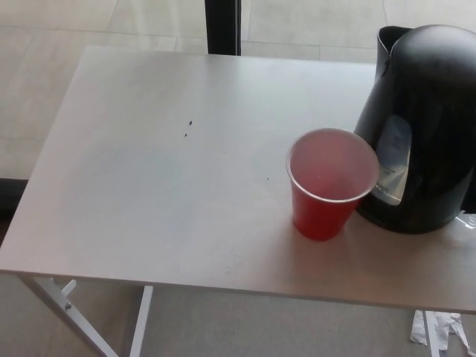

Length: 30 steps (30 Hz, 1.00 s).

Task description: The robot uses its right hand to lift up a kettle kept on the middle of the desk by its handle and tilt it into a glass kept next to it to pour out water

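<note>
Kettle [425, 126] upright at the surface's [149, 186] right edge, possibly touching the red cup [327, 182] just left of it, nearer the front edge. Wide bare room leftward. No robot hand visible.

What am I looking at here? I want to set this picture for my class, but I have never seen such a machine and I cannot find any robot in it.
The picture comes from a camera on a humanoid robot's head, looking down at the work in front of it. That is why you see no body: at this moment neither of its black three-fingered hands shows in the frame, so nothing can be seen being held.

On the grey table stands a red cup, upright, with a pale inside. Whether it holds any liquid is hard to tell. Right beside it, at the picture's right edge, stands a black kettle with a clear water window facing the cup; its spout is at the top. Part of the kettle is cut off by the frame, so its handle does not show.
</note>
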Tool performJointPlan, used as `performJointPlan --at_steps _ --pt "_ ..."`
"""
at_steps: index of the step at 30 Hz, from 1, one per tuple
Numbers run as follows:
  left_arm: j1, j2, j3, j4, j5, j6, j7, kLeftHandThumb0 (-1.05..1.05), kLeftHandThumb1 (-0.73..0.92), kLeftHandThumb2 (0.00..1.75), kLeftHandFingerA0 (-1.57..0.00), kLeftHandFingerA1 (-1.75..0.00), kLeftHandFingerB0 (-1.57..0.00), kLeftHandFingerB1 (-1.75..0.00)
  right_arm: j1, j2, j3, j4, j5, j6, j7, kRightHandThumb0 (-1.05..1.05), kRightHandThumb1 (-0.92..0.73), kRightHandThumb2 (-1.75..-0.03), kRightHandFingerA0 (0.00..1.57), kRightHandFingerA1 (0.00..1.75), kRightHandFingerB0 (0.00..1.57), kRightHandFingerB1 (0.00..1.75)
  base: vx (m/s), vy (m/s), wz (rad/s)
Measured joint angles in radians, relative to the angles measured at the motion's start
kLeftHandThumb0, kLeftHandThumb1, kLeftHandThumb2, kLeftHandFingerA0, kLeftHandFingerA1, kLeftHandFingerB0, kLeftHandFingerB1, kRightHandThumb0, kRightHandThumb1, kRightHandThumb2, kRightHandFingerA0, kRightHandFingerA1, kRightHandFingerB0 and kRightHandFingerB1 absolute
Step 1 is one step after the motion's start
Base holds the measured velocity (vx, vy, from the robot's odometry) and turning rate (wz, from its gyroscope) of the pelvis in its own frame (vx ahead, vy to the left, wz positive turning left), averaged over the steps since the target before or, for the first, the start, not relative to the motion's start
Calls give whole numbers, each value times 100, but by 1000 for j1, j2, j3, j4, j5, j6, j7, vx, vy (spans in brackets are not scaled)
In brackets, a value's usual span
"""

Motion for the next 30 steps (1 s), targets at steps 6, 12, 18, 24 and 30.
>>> performJointPlan --at_steps 6,12,18,24,30 --pt "6 -7 9 11 -4 0 0 -105 57 135 -66 -59 -39 -85 56 -11 -81 -29 11 -21 -19 -101 -55 -57 0 0 0 0 0 0 0" --pt "14 -19 8 33 -2 -26 2 -105 78 99 -57 -62 -33 -88 171 -45 -219 -44 34 -34 -18 -102 -62 -96 0 34 0 7 0 0 0" --pt "17 -20 7 48 -2 -34 0 -105 78 100 -62 -58 -41 -81 321 -57 -399 -18 67 -59 2 -101 -43 -54 0 0 0 23 0 0 0" --pt "17 -22 7 68 -2 -36 0 -105 83 101 -62 -58 -39 -84 438 -60 -586 122 106 -77 16 -78 -46 -53 0 2 0 26 0 0 0" --pt "21 -23 7 72 -2 -36 0 -105 59 135 -67 -55 -39 -81 467 -82 -732 310 132 -87 -8 -75 -43 -79 0 46 0 36 0 0 0"
